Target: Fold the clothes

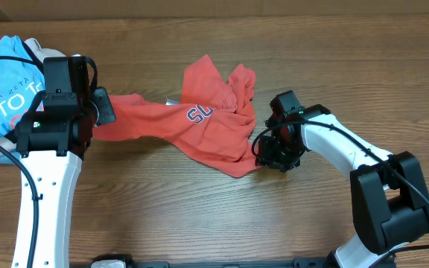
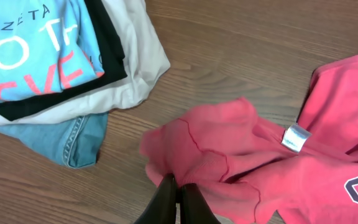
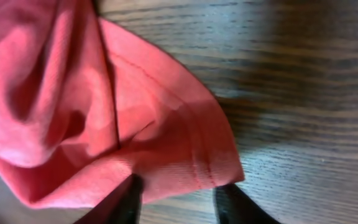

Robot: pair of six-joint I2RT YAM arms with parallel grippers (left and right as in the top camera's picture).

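Nearest the robot, the right gripper (image 3: 180,200) stands with its fingers apart, astride a hemmed corner of the coral-red T-shirt (image 1: 207,126). The cloth lies between them, not yet pinched. The left gripper (image 2: 178,198) is clamped tight on a bunched edge at the shirt's other end, towards the table's left edge.

The shirt lies crumpled and drawn out across the middle of the table (image 1: 199,223). Its far part is heaped in folds, the lettering (image 1: 196,115) is partly buried, and a white tag (image 2: 296,137) shows. It looks light, soft and limp, so it should sag and drag rather than keep shape, and thin cotton may slip from a shallow pinch. The doubled hems and seamed corners look like the soundest holds, taken deep.

The wood-grain top is smooth, with room to spread the shirt towards the near and right edges. At the far left corner sits a pile close to the left grip: a light-blue T-shirt (image 1: 2,89), a beige garment (image 2: 142,50) and denim (image 2: 73,140).
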